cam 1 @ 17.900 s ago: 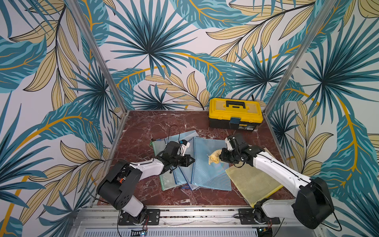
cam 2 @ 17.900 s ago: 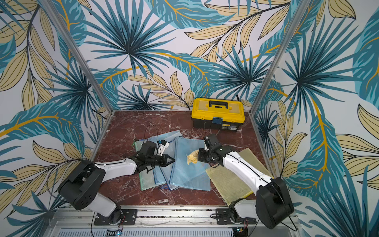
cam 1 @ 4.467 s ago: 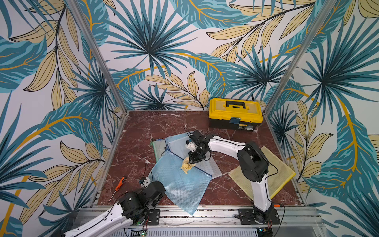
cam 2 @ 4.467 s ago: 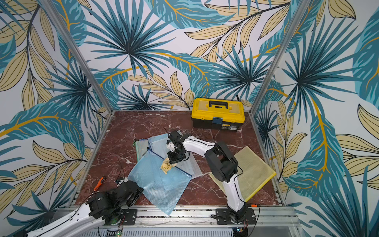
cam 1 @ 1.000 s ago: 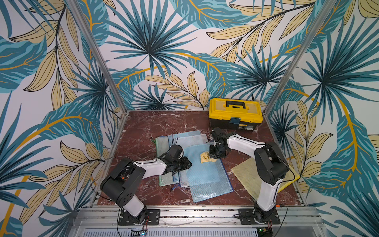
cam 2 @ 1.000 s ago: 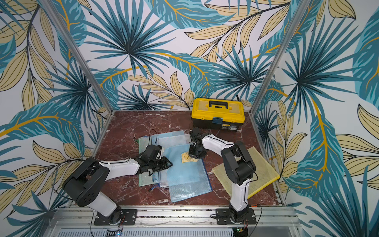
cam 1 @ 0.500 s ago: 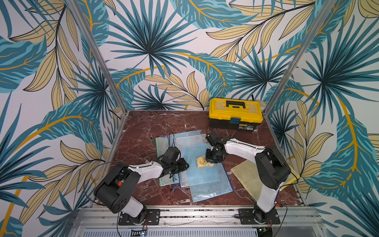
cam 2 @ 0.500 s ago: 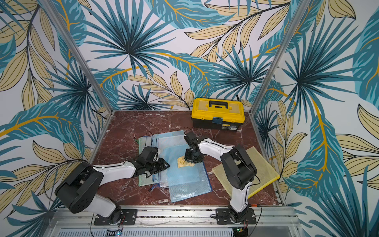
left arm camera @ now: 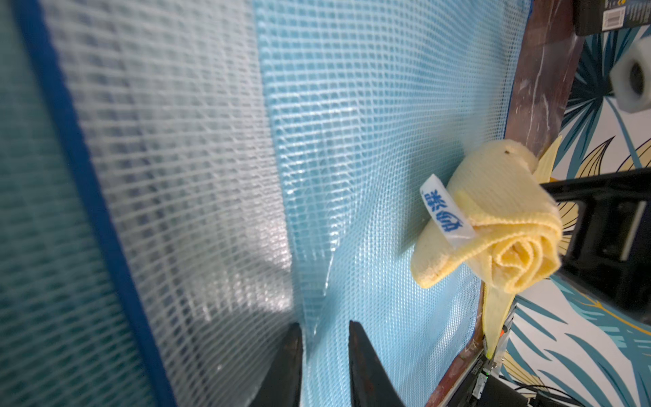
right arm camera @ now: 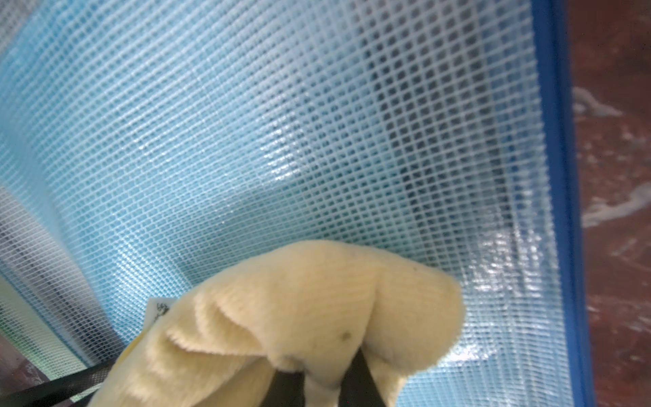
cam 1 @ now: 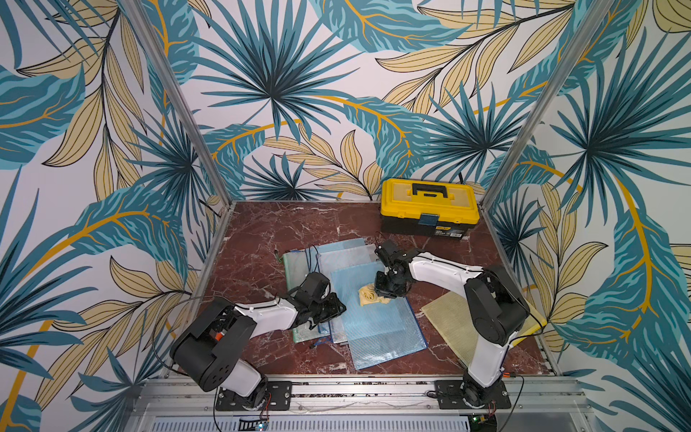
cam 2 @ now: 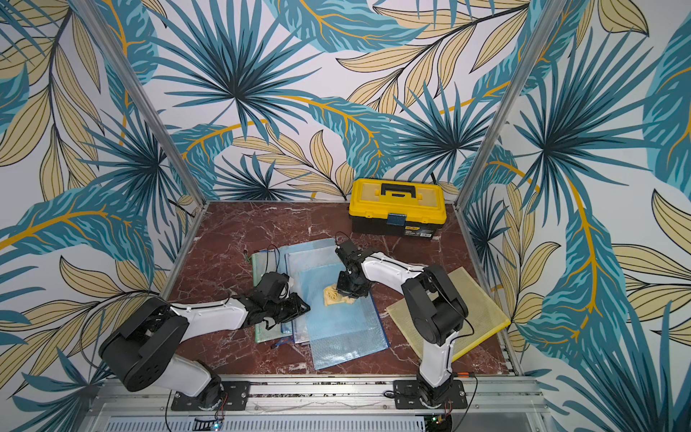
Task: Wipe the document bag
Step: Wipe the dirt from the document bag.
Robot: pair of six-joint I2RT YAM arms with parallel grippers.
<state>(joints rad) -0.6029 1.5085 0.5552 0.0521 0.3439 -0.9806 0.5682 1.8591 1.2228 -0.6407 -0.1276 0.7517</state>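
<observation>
Straddling the left edge of the blue document bag [cam 1: 377,329], the left tool [cam 1: 336,305] has jaws nearly together, can't tell if it's pinching. Bag lies flat on the table [cam 1: 261,239], yellow cloth [cam 1: 367,295] on its far end, right tool [cam 1: 387,293] clenched on that cloth.

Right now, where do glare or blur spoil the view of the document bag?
Left wrist view: blue document bag sharp; clear bag beside it blurred, with a glare patch. Right wrist view: glare near the bag's blue edge, yellow cloth soft. Both top views: sharp, evenly lit.
</observation>
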